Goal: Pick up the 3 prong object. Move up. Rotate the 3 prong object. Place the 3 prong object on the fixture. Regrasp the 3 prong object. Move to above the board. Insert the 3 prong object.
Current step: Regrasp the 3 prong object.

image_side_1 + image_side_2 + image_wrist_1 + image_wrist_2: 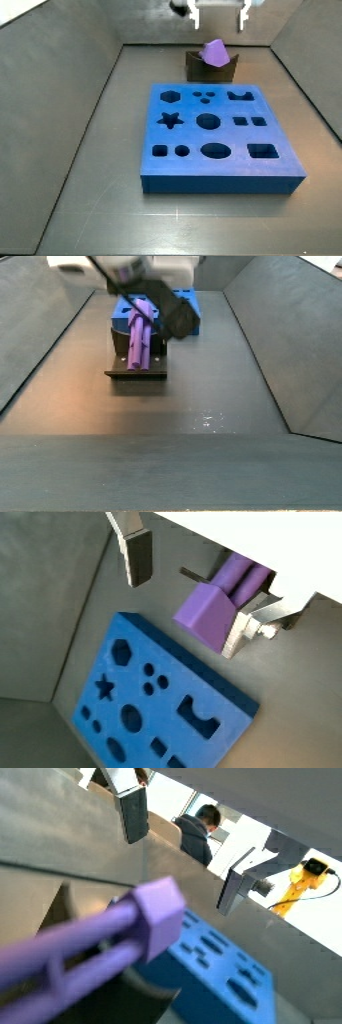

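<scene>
Your silver two-finger gripper (219, 13) hangs open and empty above the small light-purple plastic peg (214, 50) resting in the dark notched fixture (210, 68), behind the thick blue board (217, 140).

The two-finger gripper (221, 14) hangs with jaws apart above the light-purple plastic peg (214, 49), open air between them. The peg rests tilted in the dark notched fixture (210, 68). The thick blue cutout board (217, 140) lies just beside the fixture; grey walls (80, 110) enclose both sides.
</scene>
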### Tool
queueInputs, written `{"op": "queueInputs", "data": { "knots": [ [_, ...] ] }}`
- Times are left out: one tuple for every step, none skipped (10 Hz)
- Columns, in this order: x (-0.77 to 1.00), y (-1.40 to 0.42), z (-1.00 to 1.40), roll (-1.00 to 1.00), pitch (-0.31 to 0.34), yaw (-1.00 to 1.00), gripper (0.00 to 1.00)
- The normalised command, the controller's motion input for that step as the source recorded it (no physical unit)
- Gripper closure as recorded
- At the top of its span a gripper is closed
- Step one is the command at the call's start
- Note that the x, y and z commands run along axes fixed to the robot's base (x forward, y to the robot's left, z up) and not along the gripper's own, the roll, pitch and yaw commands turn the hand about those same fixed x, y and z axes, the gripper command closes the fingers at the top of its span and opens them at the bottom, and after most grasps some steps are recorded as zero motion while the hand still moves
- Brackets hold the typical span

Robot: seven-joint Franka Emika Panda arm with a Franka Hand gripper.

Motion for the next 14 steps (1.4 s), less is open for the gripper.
{"op": "queueInputs", "data": {
  "knots": [
    [-0.04, 0.01, 0.81, 0.0, -0.018, 0.04, 0.0],
    [-0.04, 0.01, 0.62, 0.0, -0.003, 0.05, 0.0],
    [-0.03, 0.01, 0.48, 0.0, 0.007, 0.05, 0.0],
    [-0.03, 0.01, 0.22, 0.0, 0.026, 0.04, 0.0],
    [0.14, -0.78, 0.72, 1.0, 0.052, 0.05, 0.0],
    [0.14, -0.73, 0.65, 1.0, 0.052, 0.05, 0.0],
    [0.09, -0.65, 0.57, 1.0, 0.051, 0.05, 0.0],
    [0.0, -0.32, 0.26, 1.0, 0.047, 0.05, 0.0],
    [-0.02, -0.18, 0.11, 1.0, 0.045, 0.05, 0.0],
    [-0.01, -0.04, 0.01, 1.0, 0.045, 0.04, 0.0],
    [0.0, -0.03, 0.03, 1.0, 0.047, 0.05, 0.0],
    [-0.01, -0.04, 0.02, 1.0, 0.045, 0.05, 0.0],
    [-0.01, -0.03, 0.01, 1.0, 0.044, 0.05, 0.0],
    [-0.01, -0.02, 0.01, 1.0, 0.041, 0.05, 0.0]
  ]
}}
